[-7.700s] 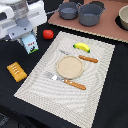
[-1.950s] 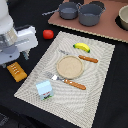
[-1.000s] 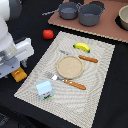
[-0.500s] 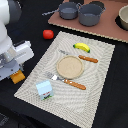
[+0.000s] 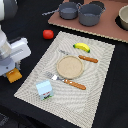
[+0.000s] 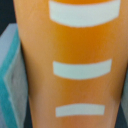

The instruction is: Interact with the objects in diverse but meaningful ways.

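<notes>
Golden-orange scored bread loaf (image 6: 75, 65) fills wrist view, held between the gripper's fingers over black cloth off mat's edge at exterior view's left. Gripper (image 5: 15, 69) closed on it; jaw opening: about half. Advice: keep squeezing gently. Beyond: white-and-light-blue cube carton (image 5: 44, 89), small yellow banana (image 5: 82, 47).

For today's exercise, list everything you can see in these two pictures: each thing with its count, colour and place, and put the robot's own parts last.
Bread loaf: one, golden-orange with pale score marks, fills the wrist view; under the arm, off the mat at the exterior view's left.
Carton: one, white and light blue, mat's near corner.
Banana: one, yellow, far end of the mat.
Tomato-like fruit: one, red, on the black cloth beyond the mat.
Plate: one, tan, mat's middle.
Cutlery: two pieces, orange handles, around the plate.
Pots: two, grey, on the brown board.
Placemat: one, beige.
Robot arm: one, white; jaws hidden.
</notes>
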